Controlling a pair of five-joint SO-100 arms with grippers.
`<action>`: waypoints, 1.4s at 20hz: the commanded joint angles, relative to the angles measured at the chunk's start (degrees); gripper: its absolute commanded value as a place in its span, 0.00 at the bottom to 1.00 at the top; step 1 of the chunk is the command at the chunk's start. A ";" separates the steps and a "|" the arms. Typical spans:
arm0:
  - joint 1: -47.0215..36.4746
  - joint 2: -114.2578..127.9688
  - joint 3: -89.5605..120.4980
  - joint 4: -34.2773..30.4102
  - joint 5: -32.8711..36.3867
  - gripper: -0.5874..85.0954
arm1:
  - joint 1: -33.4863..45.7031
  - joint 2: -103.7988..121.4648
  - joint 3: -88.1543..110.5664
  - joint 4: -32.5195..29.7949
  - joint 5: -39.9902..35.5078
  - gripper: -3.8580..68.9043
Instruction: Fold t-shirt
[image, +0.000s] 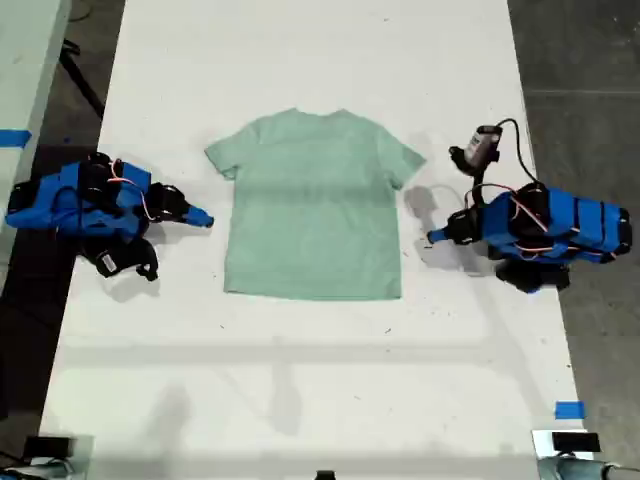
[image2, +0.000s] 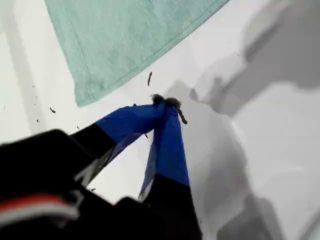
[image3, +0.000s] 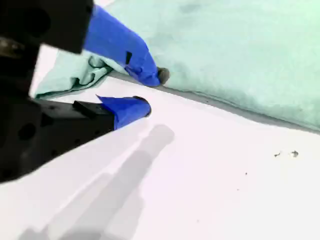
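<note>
The pale mint-green t-shirt (image: 312, 205) lies flat and spread out on the white table, collar toward the far edge. My first gripper (image: 435, 237) (image2: 167, 102) is at the exterior view's right, shut and empty, resting just off the shirt's hem corner (image2: 82, 95). My second gripper (image: 205, 220) (image3: 150, 91) is at the exterior view's left. Its blue fingertips (image3: 150, 72) stand slightly apart, holding nothing, a short way from the shirt's side edge (image3: 225, 55). A rumpled sleeve (image3: 75, 77) lies beside it.
The white table surface (image: 300, 380) is bordered by dark floor on both sides. A small camera on a cable (image: 482, 145) rises over the arm at the exterior view's right. Blue tape marks (image: 568, 410) sit near the near-right corner in the exterior view.
</note>
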 joint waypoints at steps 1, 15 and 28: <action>0.44 -0.09 -7.47 -2.29 -11.69 0.01 | 3.87 0.09 -11.07 -2.55 33.84 0.04; -5.71 -24.35 -25.22 -7.91 -5.71 0.01 | 11.69 -24.43 -31.82 -3.08 21.97 0.04; -29.18 -59.68 -59.68 -0.79 12.92 0.01 | 34.28 -71.37 -84.73 15.03 -5.98 0.04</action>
